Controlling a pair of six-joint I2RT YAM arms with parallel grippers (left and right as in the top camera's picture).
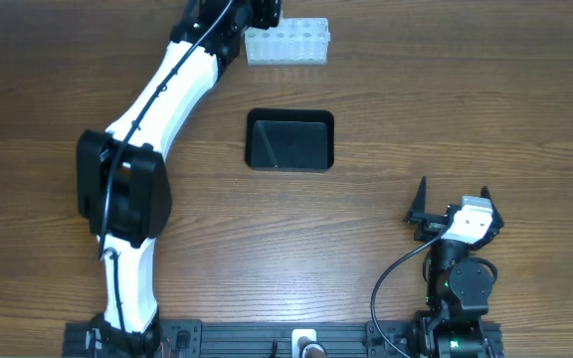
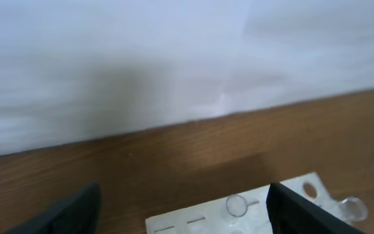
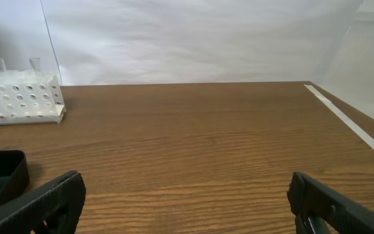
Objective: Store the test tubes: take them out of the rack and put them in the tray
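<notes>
Your left pincer (image 2: pixel 184 195) is at the far edge of the brown wooden worktop (image 1: pixel 446 99), over the white plastic test-tube rack (image 1: pixel 286 45). Its fingers (image 2: pixel 63 211) are spread wide with nothing held between them. In the left wrist view, the round rim of one clear test tube (image 2: pixel 236 205) stands in the rack between those fingers, and a second rim sits just outside one of them. The right wrist view shows a few tubes rising upright from one end of the rack. The black rectangular plastic tray (image 1: pixel 289 140) lies near the middle of the worktop, close to the rack on the side nearer the arm bases but not touching it. Your right pincer (image 1: pixel 454 189) is close to its own base, well apart from both tray and rack, with its jaws wide and empty.
</notes>
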